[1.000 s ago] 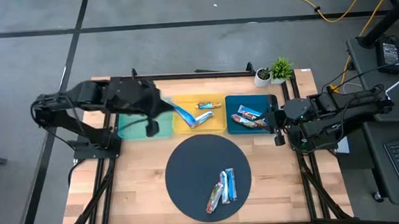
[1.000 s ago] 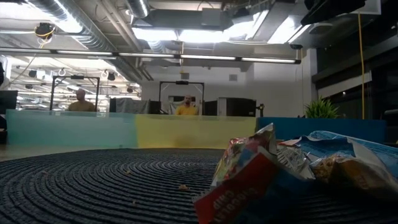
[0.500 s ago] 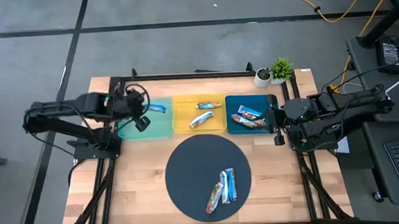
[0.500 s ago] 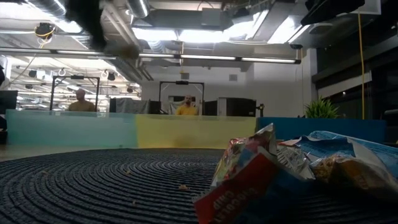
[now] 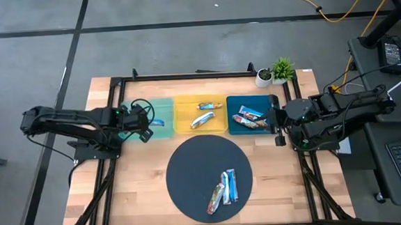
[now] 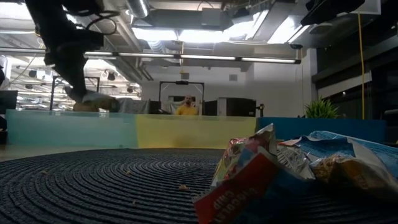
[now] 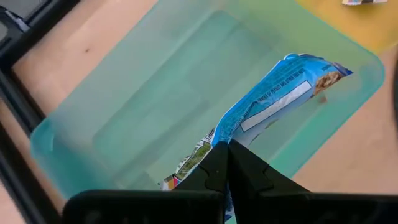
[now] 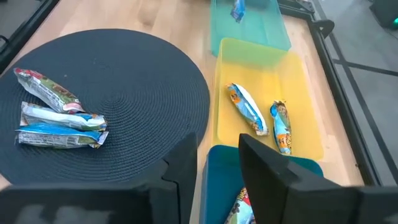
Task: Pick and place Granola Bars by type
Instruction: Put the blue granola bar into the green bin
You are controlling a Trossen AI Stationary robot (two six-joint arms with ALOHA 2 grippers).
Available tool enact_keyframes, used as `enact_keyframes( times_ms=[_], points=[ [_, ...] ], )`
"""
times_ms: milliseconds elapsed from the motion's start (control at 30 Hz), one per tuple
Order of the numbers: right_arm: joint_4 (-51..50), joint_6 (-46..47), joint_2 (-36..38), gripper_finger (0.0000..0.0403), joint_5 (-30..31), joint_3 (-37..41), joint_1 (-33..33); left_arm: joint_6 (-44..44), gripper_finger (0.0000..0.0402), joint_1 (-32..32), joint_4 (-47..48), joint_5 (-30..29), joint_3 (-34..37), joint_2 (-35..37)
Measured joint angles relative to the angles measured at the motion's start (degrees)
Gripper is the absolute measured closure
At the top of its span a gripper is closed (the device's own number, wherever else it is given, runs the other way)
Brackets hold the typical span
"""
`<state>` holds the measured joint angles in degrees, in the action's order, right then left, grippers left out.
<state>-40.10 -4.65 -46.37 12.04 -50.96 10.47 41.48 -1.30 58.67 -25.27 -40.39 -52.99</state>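
My left gripper (image 5: 144, 124) is shut on a shiny blue granola bar (image 5: 158, 122) above the teal tray (image 5: 161, 132); the low view shows it (image 6: 93, 100) just over the tray's wall. Two bars (image 5: 205, 113) lie in the yellow tray (image 5: 186, 108). Three more (image 5: 250, 118) lie in the blue tray (image 5: 236, 103). Three bars (image 5: 224, 188) rest flat on the round dark mat (image 5: 190, 169). My right gripper (image 8: 217, 165) is open and waits at the blue tray's right end (image 5: 278, 125), touching nothing. My left gripper pinches the blue bar between its two shut fingers near one end of the wrapper (image 7: 235, 126). The fingers slant down from the table's left, roughly in line with the bar. The bar is lifted clear, and its free end (image 7: 323, 71) reaches out over the teal tray's floor.
Two small potted plants (image 5: 276, 71) stand at the table's far right corner. A black frame (image 5: 184, 76) runs along the far edge and sides. Bare wood lies left and right of the mat. People (image 6: 187, 107) sit in the room beyond the table.
My left gripper, still shut on the blue bar, has drawn back toward the table's left, from the border of the yellow tray to over the teal tray, and has come down; its arm now shows in the low view. The bar moved with it.
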Motion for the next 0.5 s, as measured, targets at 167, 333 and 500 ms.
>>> enact_keyframes(
  times_ms=[167,333,500],
  points=[
    [0.02,0.09,0.00,0.0282,0.79,0.00,0.01,0.46,0.0399,-0.04,-1.59,-0.39,3.29,-0.04],
    [0.00,-0.18,0.00,0.0282,1.91,0.00,-0.01,1.39,0.0401,-1.02,-1.68,0.13,6.04,-0.17],
    [0.00,-0.03,0.00,0.0282,1.91,0.00,-0.01,-0.34,0.0395,-2.59,-1.89,0.86,7.18,-0.17]
  ],
)
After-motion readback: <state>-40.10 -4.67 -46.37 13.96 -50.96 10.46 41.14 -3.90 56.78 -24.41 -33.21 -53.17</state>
